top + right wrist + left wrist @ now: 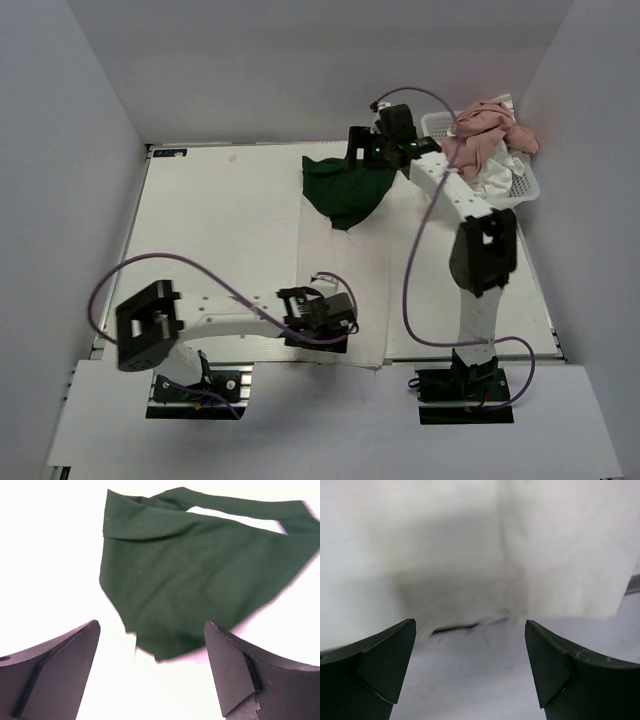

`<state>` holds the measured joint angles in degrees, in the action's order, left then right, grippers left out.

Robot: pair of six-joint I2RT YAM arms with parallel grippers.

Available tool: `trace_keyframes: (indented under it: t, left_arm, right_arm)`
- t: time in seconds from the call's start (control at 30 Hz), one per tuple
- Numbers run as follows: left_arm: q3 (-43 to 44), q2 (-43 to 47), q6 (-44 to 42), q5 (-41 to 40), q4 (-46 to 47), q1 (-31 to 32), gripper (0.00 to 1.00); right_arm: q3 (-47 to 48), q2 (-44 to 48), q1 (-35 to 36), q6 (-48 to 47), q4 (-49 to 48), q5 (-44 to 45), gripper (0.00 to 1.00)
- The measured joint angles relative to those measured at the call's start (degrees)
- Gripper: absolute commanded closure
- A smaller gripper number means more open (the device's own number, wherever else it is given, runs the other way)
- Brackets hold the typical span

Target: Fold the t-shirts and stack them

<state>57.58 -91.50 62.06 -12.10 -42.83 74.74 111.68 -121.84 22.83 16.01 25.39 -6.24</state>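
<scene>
Above white t-shirt (350, 270) | left pincer (470, 630) wide, empty | right pincer (152, 630) wide, empty

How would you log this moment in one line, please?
left gripper: open, at edge of white shirt | right gripper: open, over green sleeve | pink shirt: in basket | held: nothing

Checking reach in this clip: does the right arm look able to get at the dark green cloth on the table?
Probably yes. The right gripper hangs open right over the dark green cloth, with nothing between them; the basket sits off to its side.
</scene>
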Motion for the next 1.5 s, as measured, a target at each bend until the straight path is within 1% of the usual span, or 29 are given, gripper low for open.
trace_keyframes:
  t: [0.07,0.17,0.2,0.23,0.37,0.43,0.5,0.6,0.7,0.73,0.77,0.83,0.87,0.93,0.97,1.07,1.1,1.13,1.2,1.23,1.3,1.33,1.4,1.43,1.47,1.5]
  left_arm:
    - [-4.28,8.07,1.25,-1.22,-1.97,-0.63,0.00]
    - [-8.28,14.80,2.16,-1.92,-2.97,-1.05,0.00]
    - [-9.62,16.57,2.49,-2.08,-3.69,-1.14,0.00]
    - [-10.84,17.73,2.73,-2.12,-4.07,-1.18,0.00]
    - [-14.71,18.45,3.37,-2.03,-4.72,-1.22,0.00]
    - [-15.82,18.47,3.48,-2.10,-4.46,-1.49,0.00]
    - [-16.48,18.53,3.52,-2.23,-3.19,-1.66,0.02]
    - [-17.22,18.99,3.23,-2.56,-0.42,-2.43,0.06]
    - [-18.18,18.95,2.40,-2.34,2.51,-3.78,0.19]
    - [-18.38,18.67,2.16,-2.14,3.41,-4.22,0.27]
    - [-18.58,18.32,2.05,-1.97,4.17,-4.57,0.32]
    - [-19.04,17.22,1.60,-1.75,5.38,-5.55,0.45]
    - [-19.58,16.79,1.49,-1.57,6.10,-6.01,0.59]
    - [-20.83,16.00,1.36,-0.59,7.48,-6.84,0.71]
    - [-21.11,15.65,0.92,0.24,7.93,-7.43,0.82]
    - [-21.09,15.06,0.28,2.49,9.60,-8.63,0.97]
    - [-21.09,14.99,0.07,2.93,9.68,-8.87,1.00]
    - [-21.11,14.99,0.00,3.17,9.73,-9.07,1.00]
    - [-21.11,14.97,-0.13,4.00,9.75,-9.57,1.00]
    - [-21.14,14.95,-0.13,4.24,9.79,-9.68,1.00]
    - [-21.20,14.97,-0.15,4.76,9.88,-9.81,1.00]
    - [-21.22,14.99,-0.15,4.98,9.88,-9.90,0.99]
    - [-21.24,15.02,-0.15,5.51,9.88,-10.21,0.86]
    - [-21.24,15.02,-0.17,5.75,9.88,-10.32,0.74]
    - [-21.27,14.99,-0.42,5.90,9.88,-10.38,0.71]
    - [-21.35,14.99,-0.26,6.21,9.90,-10.43,0.69]
  right_arm:
    - [-7.19,9.09,-0.17,0.04,-0.22,2.93,0.10]
    - [-19.74,21.84,-0.28,1.07,-1.75,6.29,0.10]
    - [-24.83,25.62,-0.31,2.01,-2.80,7.04,0.10]
    - [-31.85,30.36,-0.17,3.21,-4.31,7.80,0.10]
    - [-55.28,43.52,1.77,8.28,-3.87,8.72,0.10]
    - [-64.24,48.98,3.34,10.67,-1.73,8.59,0.10]
    - [-70.95,55.69,5.55,12.85,1.99,7.91,0.10]
    - [-75.06,65.05,8.13,15.41,5.68,5.81,0.10]
    - [-77.46,70.07,10.82,18.16,7.04,2.21,0.10]
    - [-78.64,70.62,11.87,18.88,7.30,1.09,0.10]
    - [-79.80,70.82,12.94,19.63,7.65,0.17,0.10]
    - [-82.38,69.88,15.28,20.94,8.44,-1.20,0.10]
    - [-83.32,69.40,16.28,21.40,8.90,-1.64,0.10]
    - [-84.63,68.41,18.18,22.56,9.97,-2.34,0.10]
    - [-85.07,68.15,19.10,23.08,10.08,-2.69,0.10]
    - [-87.10,68.06,21.55,24.68,8.33,-4.17,0.10]
    - [-87.58,68.11,22.18,25.53,7.52,-5.22,0.10]
    - [-87.82,68.11,22.95,26.05,6.51,-5.84,0.10]
    - [-88.30,67.93,24.28,27.34,4.42,-6.99,0.14]
    - [-88.61,67.78,24.94,27.93,3.34,-7.45,0.22]
    - [-89.61,67.58,26.21,28.98,1.11,-8.07,0.34]
    - [-90.14,67.34,26.69,29.66,0.28,-8.59,0.46]
    - [-91.01,66.64,27.54,30.38,-1.07,-8.96,0.52]
    - [-91.41,66.12,27.85,31.01,-1.20,-9.38,0.57]
    - [-91.69,65.53,28.22,31.43,-1.42,-9.51,0.60]
    - [-91.76,65.02,28.57,31.65,-1.40,-9.66,0.65]
